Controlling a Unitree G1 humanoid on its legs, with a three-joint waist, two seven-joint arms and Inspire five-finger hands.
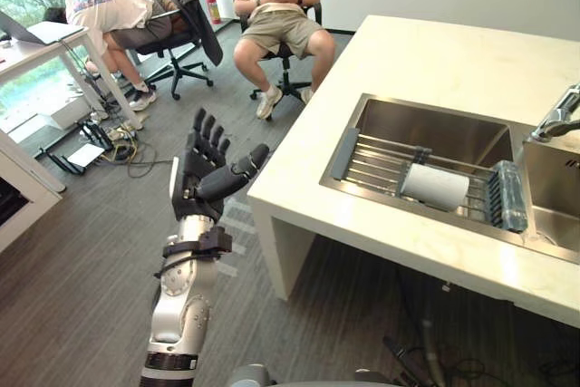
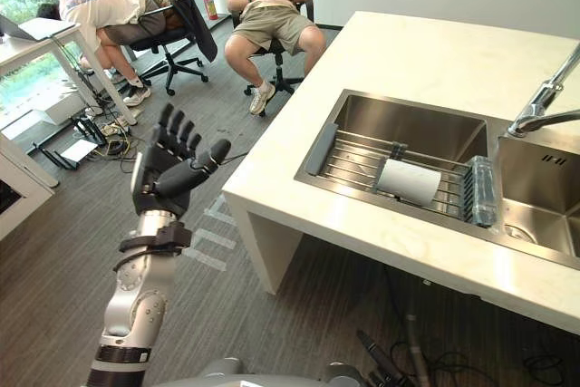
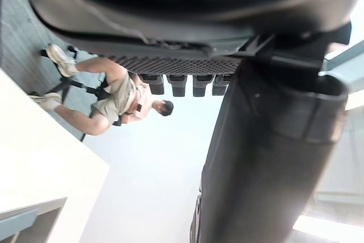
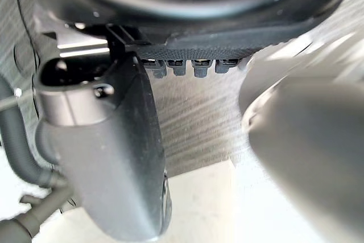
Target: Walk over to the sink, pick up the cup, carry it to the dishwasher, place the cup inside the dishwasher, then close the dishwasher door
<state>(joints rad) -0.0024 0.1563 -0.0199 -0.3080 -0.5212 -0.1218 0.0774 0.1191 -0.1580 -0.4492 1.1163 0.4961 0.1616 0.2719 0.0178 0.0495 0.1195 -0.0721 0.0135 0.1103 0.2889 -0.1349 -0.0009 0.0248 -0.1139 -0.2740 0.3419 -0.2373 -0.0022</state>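
Observation:
A white cup [image 1: 435, 186] lies on its side on the wire rack [image 1: 381, 165] set across the steel sink [image 1: 426, 129] in the pale counter. My left hand [image 1: 201, 169] is raised off the counter's left corner, well short of the cup, open with fingers straight and nothing in it. In the left wrist view, its thumb [image 3: 267, 157] and straight fingertips [image 3: 182, 83] stand in the air. My right hand [image 4: 108, 140] appears in the right wrist view above grey floor and a pale counter edge, open and holding nothing.
The rack's grey slotted end piece is right of the cup. A faucet [image 1: 555, 120] stands at the sink's right. Two people sit on office chairs [image 1: 276, 15] [image 1: 118, 15] beyond the counter, near a desk [image 1: 36, 47] with floor cables [image 1: 113, 142].

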